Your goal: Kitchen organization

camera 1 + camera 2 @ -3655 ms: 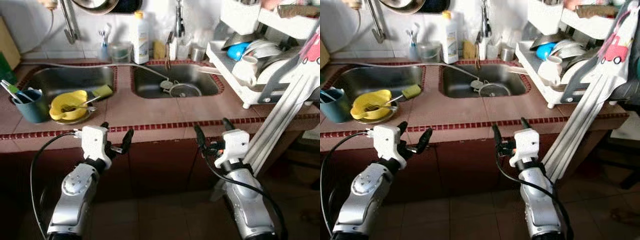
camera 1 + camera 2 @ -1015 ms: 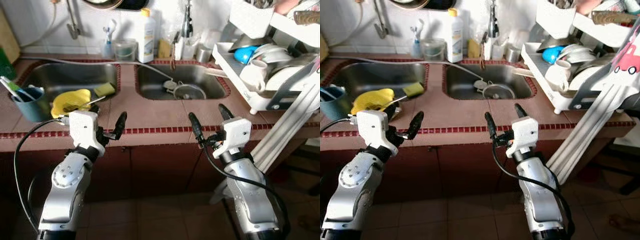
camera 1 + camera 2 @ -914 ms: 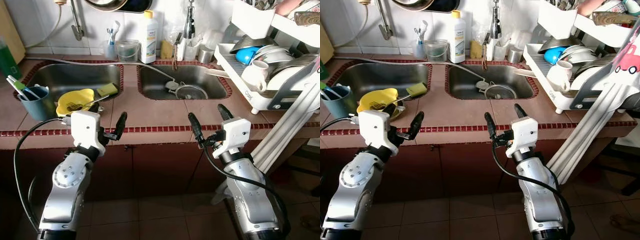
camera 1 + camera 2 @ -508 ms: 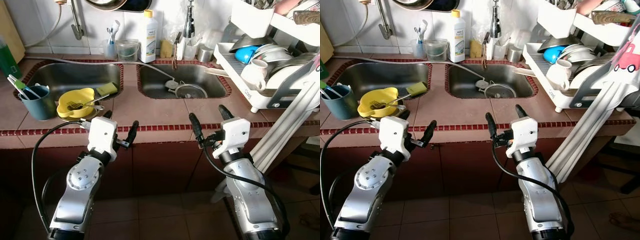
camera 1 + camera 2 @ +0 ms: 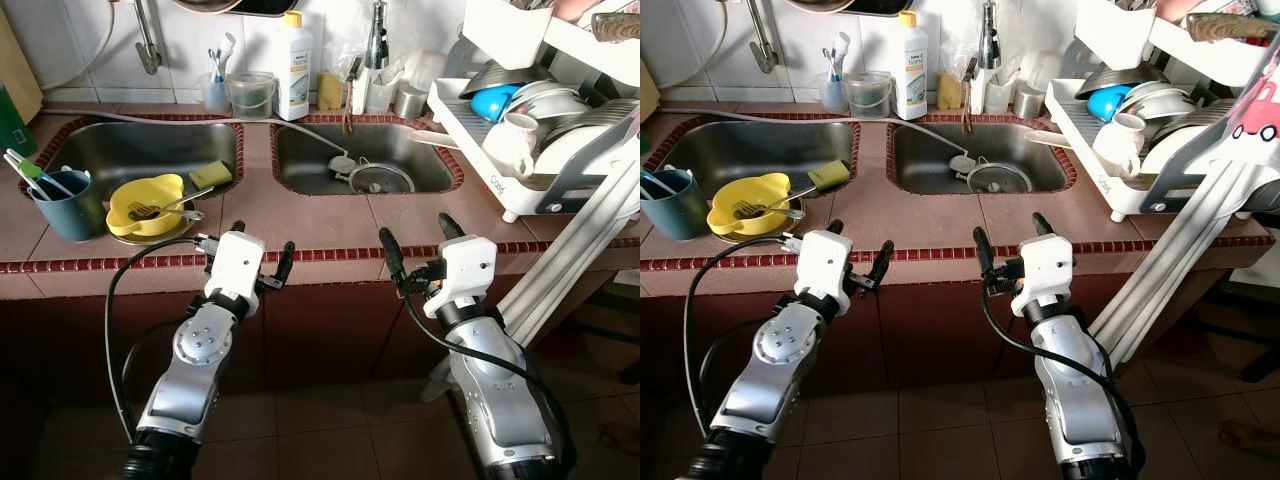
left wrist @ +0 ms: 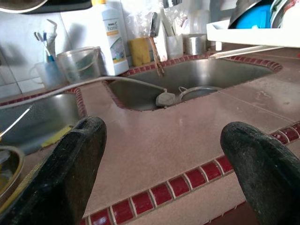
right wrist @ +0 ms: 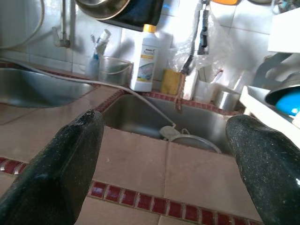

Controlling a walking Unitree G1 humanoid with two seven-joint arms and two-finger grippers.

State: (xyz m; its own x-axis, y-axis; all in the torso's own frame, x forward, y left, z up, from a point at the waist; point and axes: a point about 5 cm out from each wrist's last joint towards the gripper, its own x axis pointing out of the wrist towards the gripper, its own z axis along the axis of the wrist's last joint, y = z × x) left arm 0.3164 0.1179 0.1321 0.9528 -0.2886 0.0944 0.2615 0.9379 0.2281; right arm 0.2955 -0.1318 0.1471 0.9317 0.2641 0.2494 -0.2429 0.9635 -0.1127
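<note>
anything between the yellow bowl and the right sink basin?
Mostly bare tiled counter, seen in the left eye view. The green sponge sits just beyond the yellow bowl, short of the right sink basin.

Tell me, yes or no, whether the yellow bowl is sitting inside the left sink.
No, the yellow bowl with a fork in it sits on the tiled counter in front of the left sink.

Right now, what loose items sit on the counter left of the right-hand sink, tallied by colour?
Yellow: 1, bowl
Teal: 1, cup
Green: 2, sponge and bottle
White: 1, detergent bottle
Clear: 2, plastic jug and cup of brushes
Silver: 1, plate
Total: 8
</note>
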